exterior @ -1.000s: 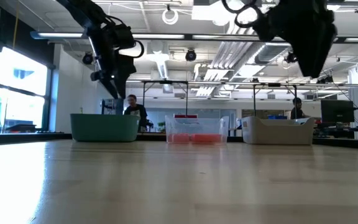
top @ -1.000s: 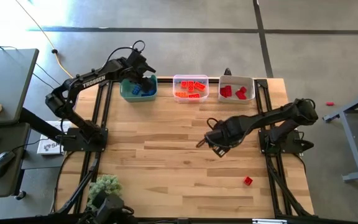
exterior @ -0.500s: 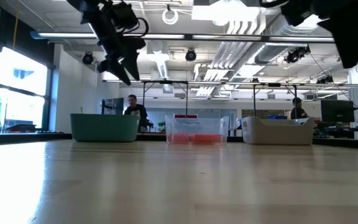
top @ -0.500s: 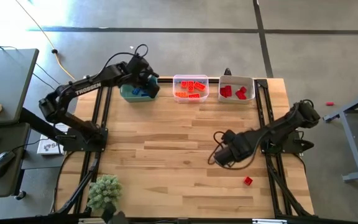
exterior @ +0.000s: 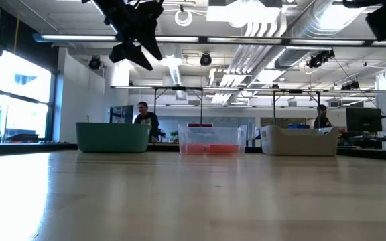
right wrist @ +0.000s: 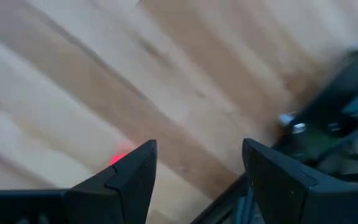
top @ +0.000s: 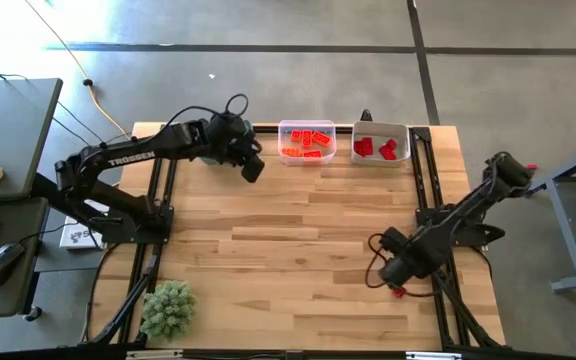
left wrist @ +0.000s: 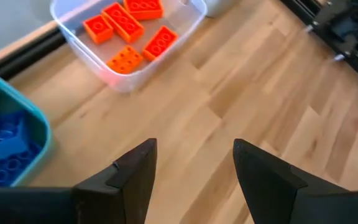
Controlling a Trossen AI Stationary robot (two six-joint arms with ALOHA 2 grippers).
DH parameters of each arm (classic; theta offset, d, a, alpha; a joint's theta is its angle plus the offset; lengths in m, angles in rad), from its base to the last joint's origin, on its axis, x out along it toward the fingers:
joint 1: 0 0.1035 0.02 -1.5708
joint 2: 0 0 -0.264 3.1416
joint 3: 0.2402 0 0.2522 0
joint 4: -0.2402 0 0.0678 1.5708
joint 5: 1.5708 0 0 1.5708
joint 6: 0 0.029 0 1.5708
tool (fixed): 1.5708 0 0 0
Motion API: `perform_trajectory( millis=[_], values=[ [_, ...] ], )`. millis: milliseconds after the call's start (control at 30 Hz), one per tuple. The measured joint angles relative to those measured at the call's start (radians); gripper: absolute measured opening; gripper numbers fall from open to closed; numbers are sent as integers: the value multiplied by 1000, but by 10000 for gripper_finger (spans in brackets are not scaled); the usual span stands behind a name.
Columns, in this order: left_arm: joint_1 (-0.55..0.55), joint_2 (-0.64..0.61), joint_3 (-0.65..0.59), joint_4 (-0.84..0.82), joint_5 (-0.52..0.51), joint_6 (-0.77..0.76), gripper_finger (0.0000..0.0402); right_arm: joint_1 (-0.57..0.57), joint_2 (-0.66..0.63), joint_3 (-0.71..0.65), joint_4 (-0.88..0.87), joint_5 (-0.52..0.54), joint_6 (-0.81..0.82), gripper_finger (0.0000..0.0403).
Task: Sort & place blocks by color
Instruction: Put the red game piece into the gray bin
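- Sorting is nearly done, by the look of it: the clear plastic bin (top: 307,141) at the table's far edge holds orange studded bricks (left wrist: 129,28), the white bin (top: 381,143) beside it holds red studded bricks (top: 375,148), and the teal bin (left wrist: 17,146) holds blue studded bricks (left wrist: 5,146), seen only from the left wrist.
- One small red studded brick (top: 399,292) lies loose on the pale wooden table (top: 288,250), near the right front corner and well apart from the bins.
- Step in hand, as I judge it: the approach to that last brick. The right gripper (top: 393,272) hangs just beside and partly over it, fingers spread apart with nothing between them; in its wrist view the brick shows as a red spot (right wrist: 118,159) next to one finger.
- Next move calls for centring the open fingers over the brick, lowering to the table, closing on it, then carrying it across to the white bin.
- Left gripper (top: 251,167) hovers off the near side of the teal bin, fingers apart and empty.
- Against a second ago: the right gripper has travelled from mid-table toward the right front corner, and the left gripper has drawn out from over the teal bin. The loose brick has not moved.
- Fuzzy green plant-like clump (top: 166,308) sits at the front left.
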Motion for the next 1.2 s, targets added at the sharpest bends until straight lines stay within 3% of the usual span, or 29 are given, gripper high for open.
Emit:
perform_trajectory(
  millis=[233,600,900,1200],
  values=[
    [-76,0,0,0,-4,-11,200,122,-124,-152,258,-32,93,225],
    [-164,0,0,0,-8,-75,200,263,-121,-331,587,-41,249,225],
    [-194,0,0,4,-20,-117,200,281,-109,-345,614,-1,276,225],
    [-207,0,0,6,-41,-119,200,281,35,-342,688,-35,239,225]
  ],
)
